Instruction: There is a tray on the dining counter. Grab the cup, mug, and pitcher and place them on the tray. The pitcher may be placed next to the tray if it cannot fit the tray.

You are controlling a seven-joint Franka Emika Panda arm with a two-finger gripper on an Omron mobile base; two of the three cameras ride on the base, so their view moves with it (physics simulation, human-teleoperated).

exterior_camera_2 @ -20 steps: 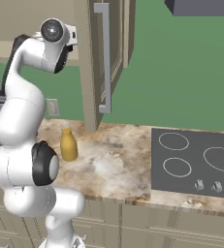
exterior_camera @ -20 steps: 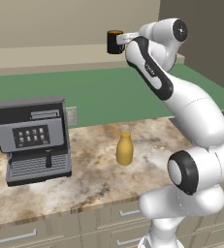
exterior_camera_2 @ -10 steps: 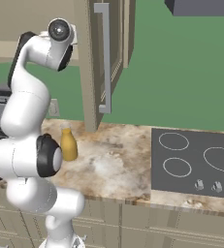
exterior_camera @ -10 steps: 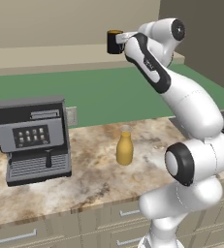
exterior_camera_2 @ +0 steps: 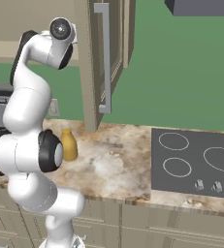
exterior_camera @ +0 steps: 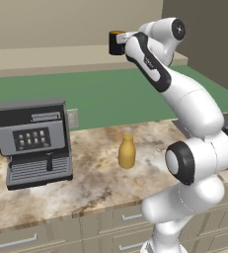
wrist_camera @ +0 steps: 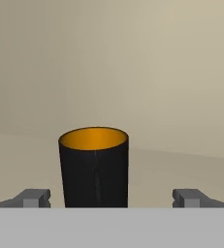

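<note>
1. Two finger tips of your claw (wrist_camera: 111, 198) stand spread as wide as they go in the hand view, one at each lower corner, with nothing gripped between them.
2. Your claw touches nothing: a clear gap shows on both sides between the tips and the mug (wrist_camera: 94, 167).
3. You see the mug standing upright between the tips, nearer the left one, and a little beyond them, its orange-yellow inside open to the top, its black wall facing the camera. Its handle cannot be made out from this side.
4. From the left base view, your arm reaches high and far back, and the mug (exterior_camera: 116, 42) sits on a pale ledge (exterior_camera: 46, 59) above the green wall (exterior_camera: 91, 94), just beside the hand's end; the claw itself is too hidden by the wrist there to judge.
5. Down on the marbled counter (exterior_camera: 91, 178), the pitcher (exterior_camera: 127, 151) stands upright near the middle, well apart from your claw and far below it.
6. You get the coffee machine (exterior_camera: 34, 141) toward the counter's left end in the left base view, well apart from the pitcher.
7. Your right base view gives what the left one does not: the pitcher (exterior_camera_2: 70, 145) partly behind the arm's dark joint, a tall cabinet door (exterior_camera_2: 106, 58) with a long handle, and a cooktop (exterior_camera_2: 193, 162) set into the counter's right part.
</note>
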